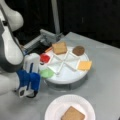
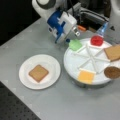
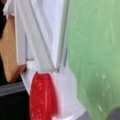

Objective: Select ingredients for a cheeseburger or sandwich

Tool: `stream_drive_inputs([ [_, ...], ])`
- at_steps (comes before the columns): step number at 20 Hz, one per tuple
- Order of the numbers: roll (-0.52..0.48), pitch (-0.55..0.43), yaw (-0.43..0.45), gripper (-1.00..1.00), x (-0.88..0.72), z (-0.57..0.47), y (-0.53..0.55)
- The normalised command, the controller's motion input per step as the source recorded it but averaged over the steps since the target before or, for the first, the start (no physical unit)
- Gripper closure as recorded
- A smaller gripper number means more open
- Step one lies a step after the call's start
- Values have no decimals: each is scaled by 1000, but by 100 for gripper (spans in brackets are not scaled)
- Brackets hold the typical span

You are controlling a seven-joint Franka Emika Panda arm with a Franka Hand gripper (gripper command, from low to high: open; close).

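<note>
Grey table [image 2: 30,45]: pincer [image 2: 68,40] (blue-white) beside lettuce [image 2: 75,44]

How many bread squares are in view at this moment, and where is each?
2. One bread square lies on the white paper plate. The other bread square sits in a compartment of the divided white tray, between the tomato and patty compartments. None looks hidden.
</note>
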Motion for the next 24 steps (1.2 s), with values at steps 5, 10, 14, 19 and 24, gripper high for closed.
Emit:
stream_drive_inputs([
  [5,150,-67,90,-100,269,-159,-195],
  [10,157,-69,84,-100,274,-154,-174],
  [14,170,-74,77,-100,282,-150,-158],
  [19,170,-67,69,-100,280,-119,-172],
  [24,161,-68,64,100,287,-108,-167],
])
